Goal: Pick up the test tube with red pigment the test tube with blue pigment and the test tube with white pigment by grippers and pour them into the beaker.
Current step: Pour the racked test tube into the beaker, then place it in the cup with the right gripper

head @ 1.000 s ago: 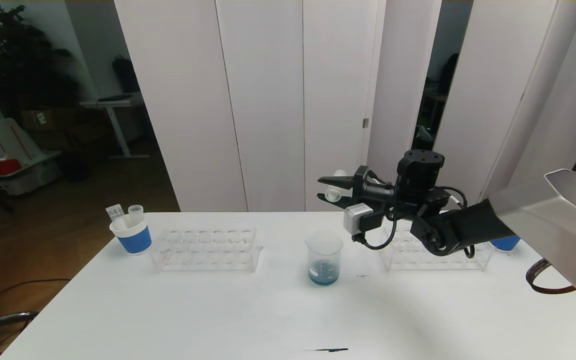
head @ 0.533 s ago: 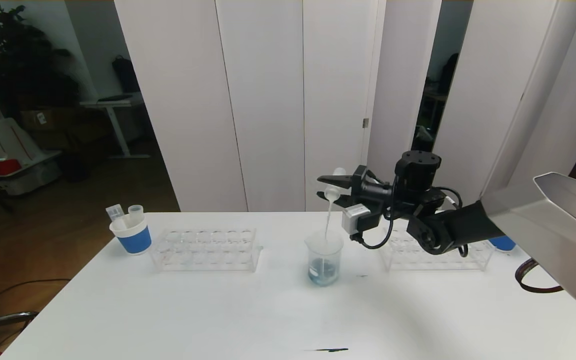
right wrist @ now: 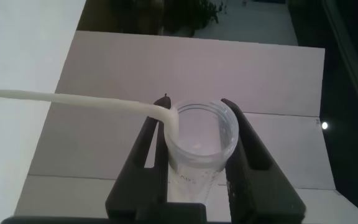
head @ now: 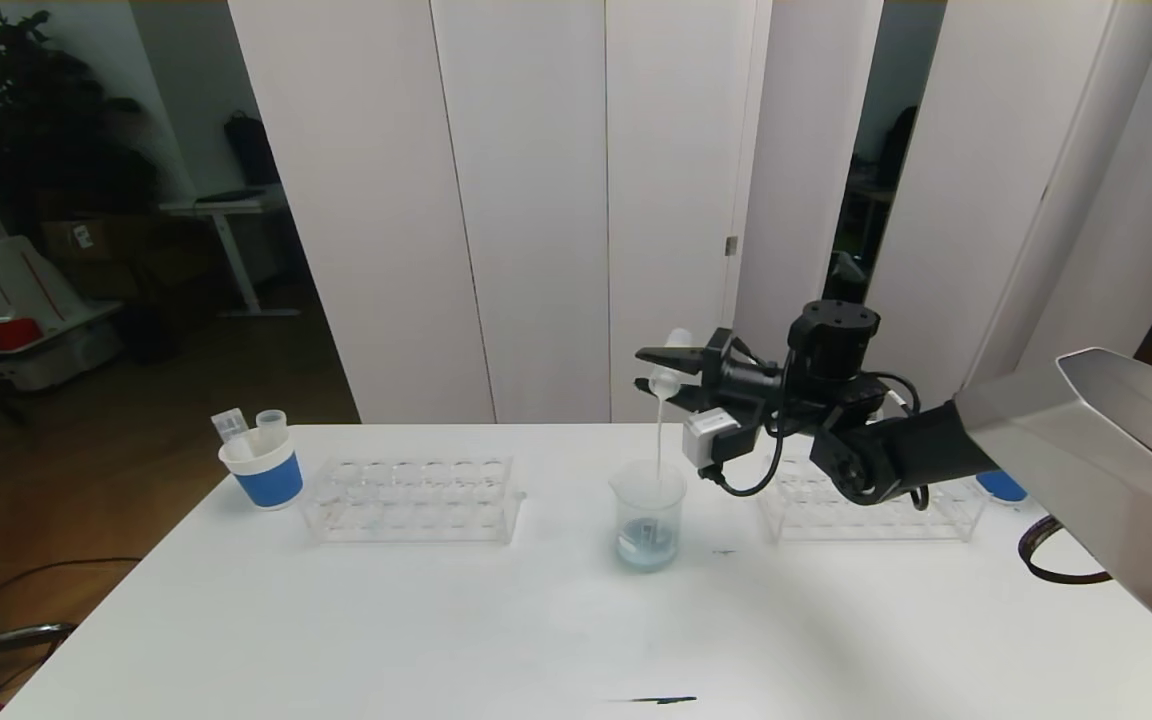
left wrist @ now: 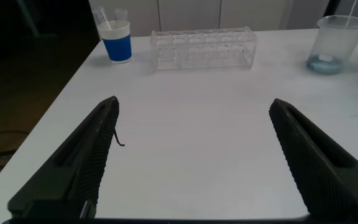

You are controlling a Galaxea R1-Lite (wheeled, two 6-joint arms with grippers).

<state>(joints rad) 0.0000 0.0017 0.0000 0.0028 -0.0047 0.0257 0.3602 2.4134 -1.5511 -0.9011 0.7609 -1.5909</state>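
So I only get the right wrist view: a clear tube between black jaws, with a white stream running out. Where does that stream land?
Observer: In the clear glass beaker on the white table, onto pale blue liquid.
Operator: And the other arm?
Observer: The left arm's jaws stand open and empty, low over the table.
Operator: Any more tubes?
Observer: Two stand in a blue-and-white paper cup beside a clear plastic rack.

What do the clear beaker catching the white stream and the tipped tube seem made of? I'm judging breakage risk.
The clear beaker with white graduation marks looks like glossy glass, though clear plastic is possible. The slim clear test tube with white pigment, clamped in the right gripper, looks like slightly cloudy plastic, judging by its dull rim.
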